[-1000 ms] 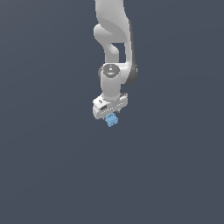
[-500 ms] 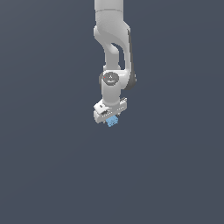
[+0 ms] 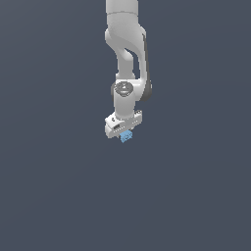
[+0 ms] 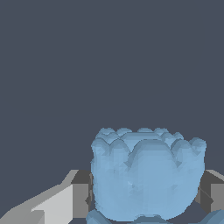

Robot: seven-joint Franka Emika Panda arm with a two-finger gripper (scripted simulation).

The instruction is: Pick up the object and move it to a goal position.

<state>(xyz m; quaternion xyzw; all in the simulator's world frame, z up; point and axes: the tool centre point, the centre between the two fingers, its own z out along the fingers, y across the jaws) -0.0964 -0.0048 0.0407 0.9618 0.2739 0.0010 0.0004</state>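
Where gripper [image 3: 125, 133] pinches: object [image 4: 146, 175] (light-blue) between fingers.

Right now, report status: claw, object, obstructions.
Claw shut on the light-blue lumpy object, fingers pressed to both sides. Object still rests on the surface. Nothing visible in the way.

The light is even and rather dim, and the dark grey background shows no cast shadows and no glare. Both pictures are sharp, without blur or distortion at the edges, though surfaces look coarse.
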